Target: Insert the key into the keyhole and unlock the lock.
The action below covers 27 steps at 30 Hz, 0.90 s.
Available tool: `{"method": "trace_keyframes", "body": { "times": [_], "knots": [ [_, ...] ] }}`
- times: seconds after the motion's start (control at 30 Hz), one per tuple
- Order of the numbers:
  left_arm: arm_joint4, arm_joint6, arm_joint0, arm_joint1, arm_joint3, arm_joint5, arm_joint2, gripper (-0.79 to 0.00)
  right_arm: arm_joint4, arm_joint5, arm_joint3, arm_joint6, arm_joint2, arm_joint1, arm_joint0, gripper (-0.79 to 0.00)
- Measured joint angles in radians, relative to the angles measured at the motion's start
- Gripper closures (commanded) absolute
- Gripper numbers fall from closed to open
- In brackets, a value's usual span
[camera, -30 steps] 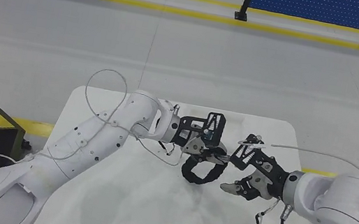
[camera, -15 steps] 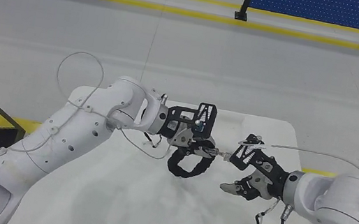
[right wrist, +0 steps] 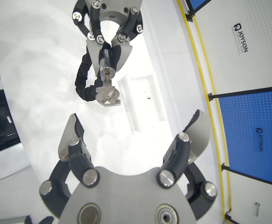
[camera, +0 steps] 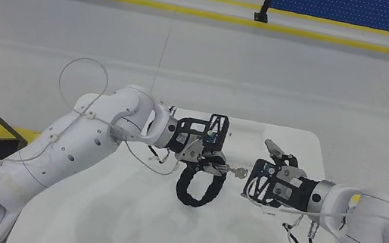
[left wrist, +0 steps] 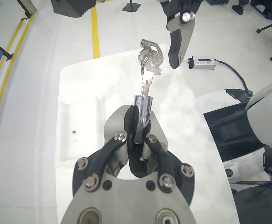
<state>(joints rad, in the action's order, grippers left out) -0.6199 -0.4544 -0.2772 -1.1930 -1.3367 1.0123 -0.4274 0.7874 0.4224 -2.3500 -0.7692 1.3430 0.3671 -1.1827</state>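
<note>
The blade tip of the key (left wrist: 151,61) was buried in the keyhole of the lock cylinder (left wrist: 143,106), so its depth could not be told; the cylinder's rear end showed between the pads of the left gripper (left wrist: 139,116); whether the lock had been turned open could not be told; in the left wrist view one finger (left wrist: 180,46) of the right gripper (camera: 257,174) was cut off by the picture's edge; in the right wrist view the black cable loop (right wrist: 81,80) passed partly behind the left gripper, whose body ran off the edge; in the top view the key was too small to show its teeth.
</note>
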Motion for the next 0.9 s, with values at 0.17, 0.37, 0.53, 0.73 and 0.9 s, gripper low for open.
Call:
{"method": "trace_keyframes", "body": {
  "times": [0.17,0.37,0.53,0.73,0.9],
  "knots": [
    [0.009,-0.003,0.005,-0.006,0.010,0.000,0.018,0.000,0.106,0.066,0.000,0.068,-0.001,0.004,-0.026,-0.336],
    [0.017,0.003,0.010,-0.013,0.022,0.000,0.038,0.000,0.192,0.123,0.000,0.134,0.007,0.009,-0.047,0.000],
    [0.023,0.006,0.016,-0.017,0.028,0.000,0.052,0.000,0.238,0.163,0.000,0.157,0.005,0.015,-0.053,0.000],
    [0.027,0.012,0.023,-0.019,0.035,0.000,0.064,0.000,0.274,0.186,0.000,0.184,-0.006,0.026,-0.045,0.000],
    [0.028,0.024,0.026,-0.017,0.040,0.000,0.070,0.000,0.296,0.201,0.000,0.203,-0.016,0.035,-0.038,-0.129]
  ]
}}
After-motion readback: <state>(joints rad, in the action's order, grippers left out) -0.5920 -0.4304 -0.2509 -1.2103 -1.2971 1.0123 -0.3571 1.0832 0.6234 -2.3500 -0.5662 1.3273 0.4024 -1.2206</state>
